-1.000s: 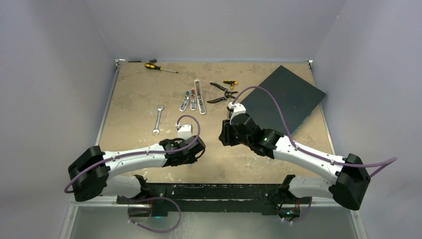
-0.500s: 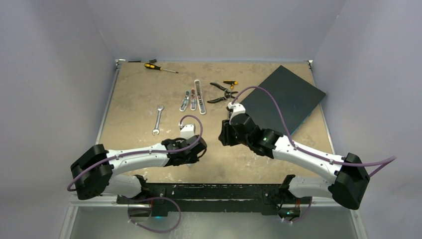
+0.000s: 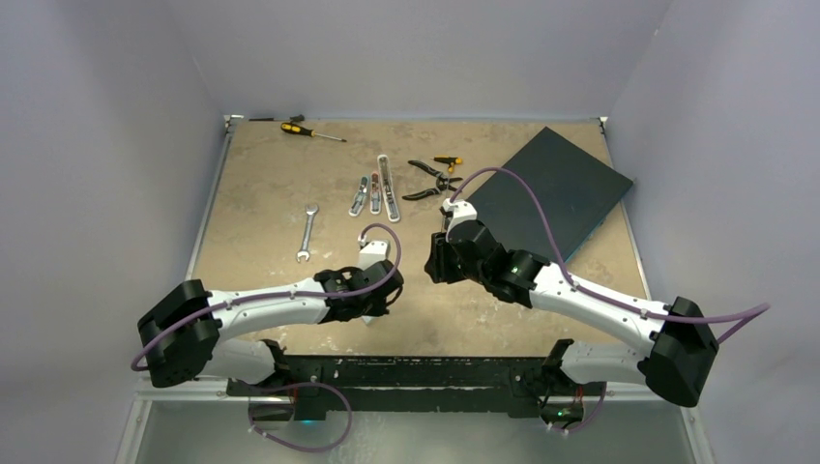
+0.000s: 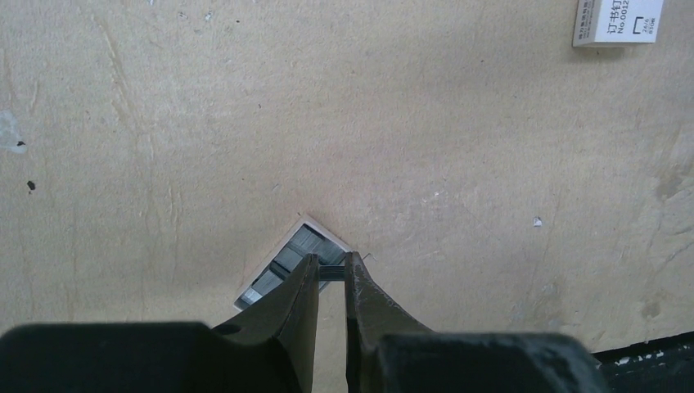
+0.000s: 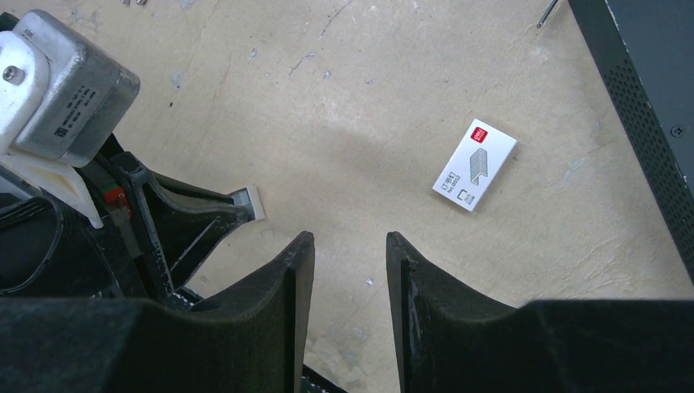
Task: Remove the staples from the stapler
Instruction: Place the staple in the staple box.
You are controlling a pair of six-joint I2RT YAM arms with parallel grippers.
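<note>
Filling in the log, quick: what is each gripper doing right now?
Left gripper: shut on a strip of staples.
Right gripper: open, holding nothing.

We find the staple box (image 4: 615, 22) cut by the top edge, its print large enough to read, down-left of it the tray (image 4: 270, 264) half hidden behind the left tool (image 4: 331, 267), the staples (image 4: 331, 271) between its tips barely visible to us.
</note>
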